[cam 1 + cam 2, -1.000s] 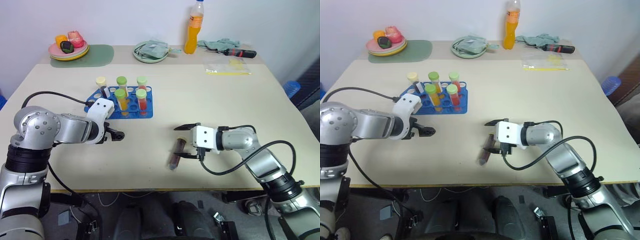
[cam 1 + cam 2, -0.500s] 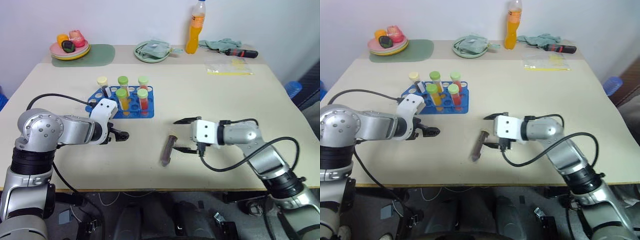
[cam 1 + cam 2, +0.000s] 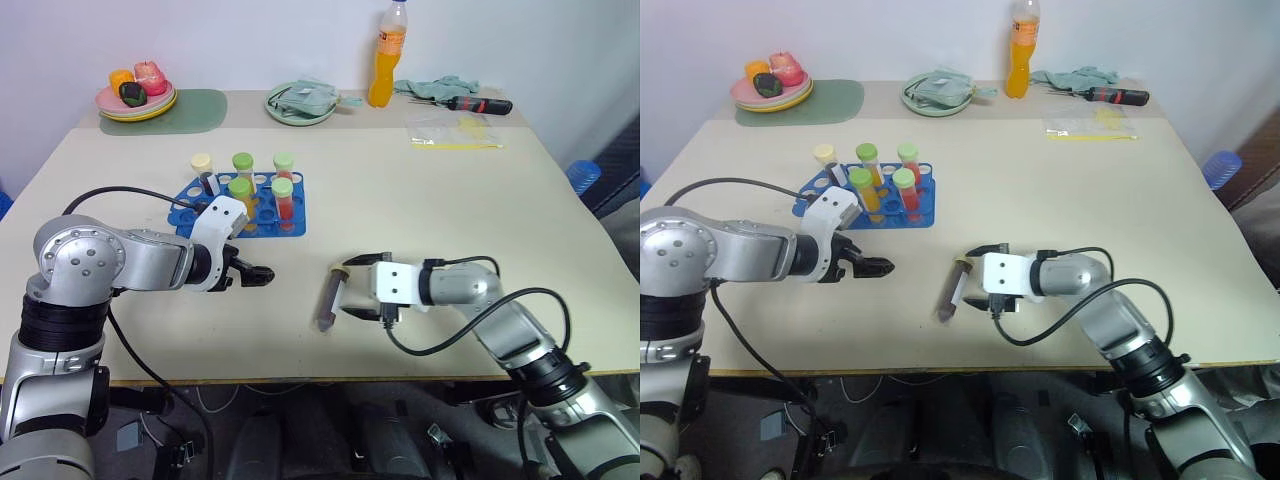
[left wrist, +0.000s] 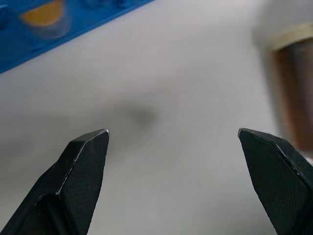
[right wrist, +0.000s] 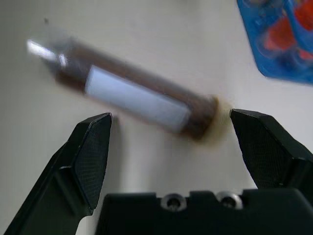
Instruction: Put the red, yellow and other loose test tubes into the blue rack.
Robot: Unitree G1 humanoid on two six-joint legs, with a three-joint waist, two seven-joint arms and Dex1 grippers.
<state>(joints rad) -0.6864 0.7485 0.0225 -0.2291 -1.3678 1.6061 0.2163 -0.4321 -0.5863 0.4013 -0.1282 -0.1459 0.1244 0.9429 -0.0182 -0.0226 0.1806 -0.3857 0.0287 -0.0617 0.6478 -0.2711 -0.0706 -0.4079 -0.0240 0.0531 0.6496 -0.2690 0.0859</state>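
Nearest the bench's (image 3: 420, 190) front edge, the right hand (image 3: 350, 288) lies low and tilted well downward, reaching in from the right and pointing leftward, its two black fingers spread wide. Between and just ahead of those fingers the dark brown test tube (image 3: 329, 298) lies flat on the bench, its cream cap toward the far side; the right wrist view shows the tube (image 5: 132, 95) lying across the gap, with no finger seen touching it.

To the left, the left hand (image 3: 262, 273) angles down and toward the right from a bent forearm, its fingers also spread and holding nothing, its tips pointing toward the brown tube.

Just behind the left hand sits the blue rack (image 3: 243, 212), with capped tubes standing upright in its holes.
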